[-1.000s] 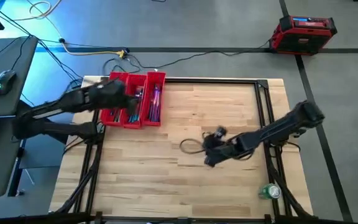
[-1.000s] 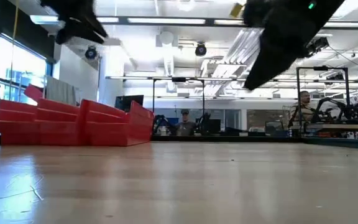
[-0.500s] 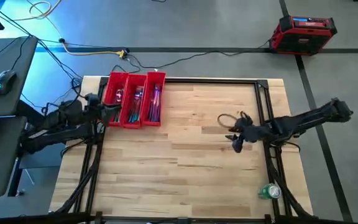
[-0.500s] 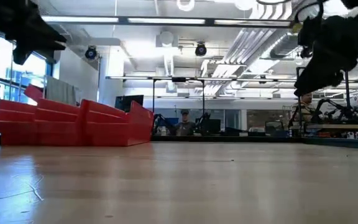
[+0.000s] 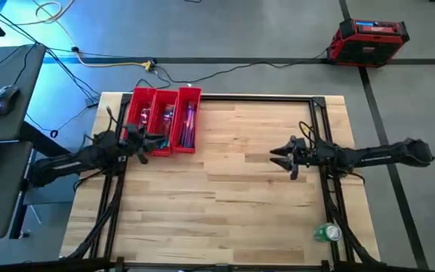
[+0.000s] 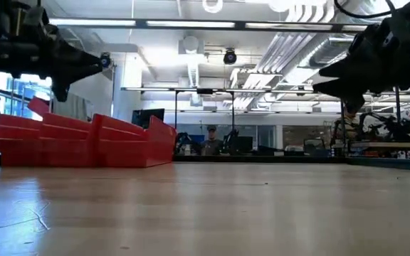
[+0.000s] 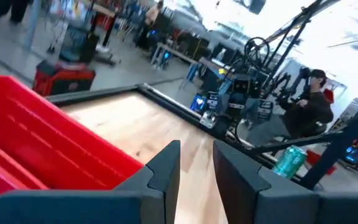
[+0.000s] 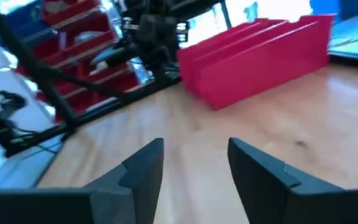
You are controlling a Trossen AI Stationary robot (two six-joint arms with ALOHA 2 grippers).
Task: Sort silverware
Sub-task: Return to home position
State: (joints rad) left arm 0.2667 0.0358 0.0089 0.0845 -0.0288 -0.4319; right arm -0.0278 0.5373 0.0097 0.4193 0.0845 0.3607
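Observation:
The red tray [image 5: 136,119] stands at the table's far left, and iridescent silverware [image 5: 188,123] lies in its compartments. In the low view the tray [image 6: 84,142] hides what is in it. My left gripper [image 5: 154,141] hovers open at the tray's near left corner, above the table, pointing toward the right edge; its wrist view shows the tray's wall [image 7: 55,143] beside its fingers. My right gripper [image 5: 276,157] hovers open over the table's right half, pointing toward the tray [image 8: 260,53]. Neither gripper has anything between its fingers.
A green can [image 5: 328,233] stands at the table's near right corner. A red toolbox [image 5: 370,38] and cables lie on the floor beyond the far edge. Bare wood [image 5: 217,196] spans the table's middle and near part. People sit in the room behind [image 6: 347,117].
My left gripper has come off the tray, drawn back toward the left edge and settled at the tray's near left corner. My right gripper has risen and pulled back from the table's middle toward the right edge, its arm now stretched level.

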